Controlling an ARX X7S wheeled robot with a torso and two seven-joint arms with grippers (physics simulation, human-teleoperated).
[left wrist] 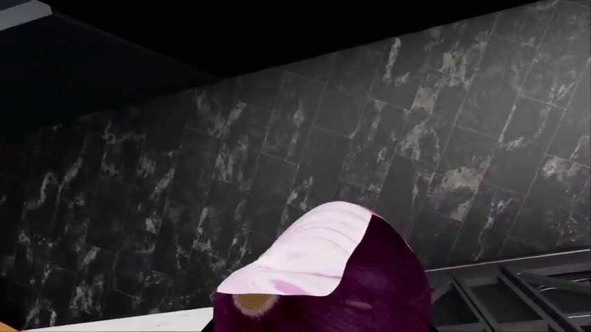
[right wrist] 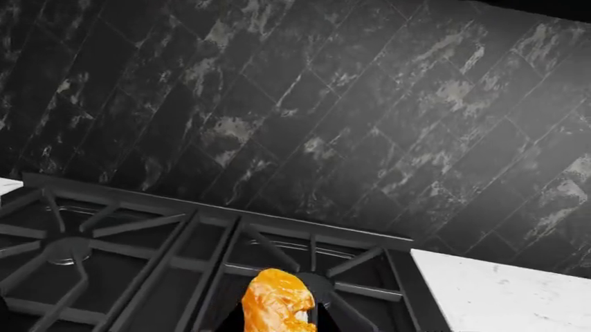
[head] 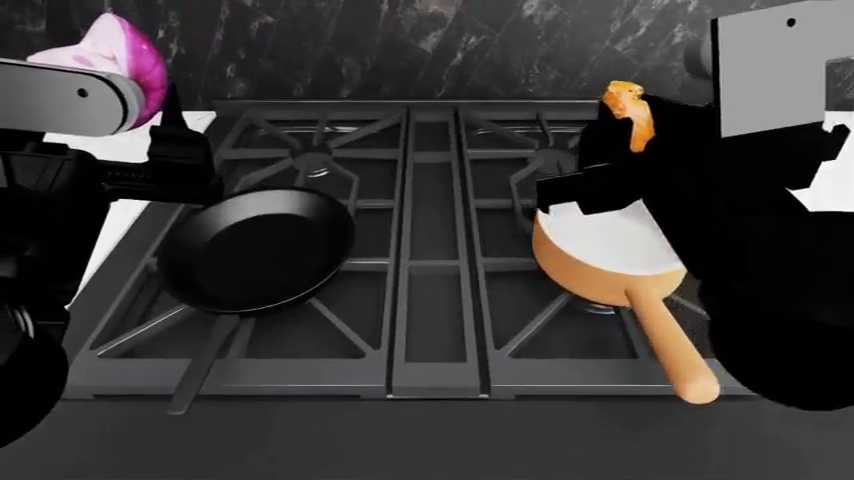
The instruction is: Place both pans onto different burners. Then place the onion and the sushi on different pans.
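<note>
1. The stove [head: 434, 330] spans the view, and I see both pans already seated on separate burners.
2. The orange saucepan [head: 607, 255] sits on the right grate, handle towards me; I judge it rigid and steady (no need to touch it).
3. The black frying pan [head: 256, 248] rests on the near-left grate, empty.
4. The onion [head: 118, 52] is pinched in my left gripper [head: 134, 90], raised at far left, not yet over the frying pan; firm, smooth and probably slippery, best held across its rounded flanks.
5. The sushi [head: 630, 112] is clamped in my right gripper [head: 627, 150] above the saucepan's far rim; light, likely soft, so I would pinch gently at mid-length.
</note>
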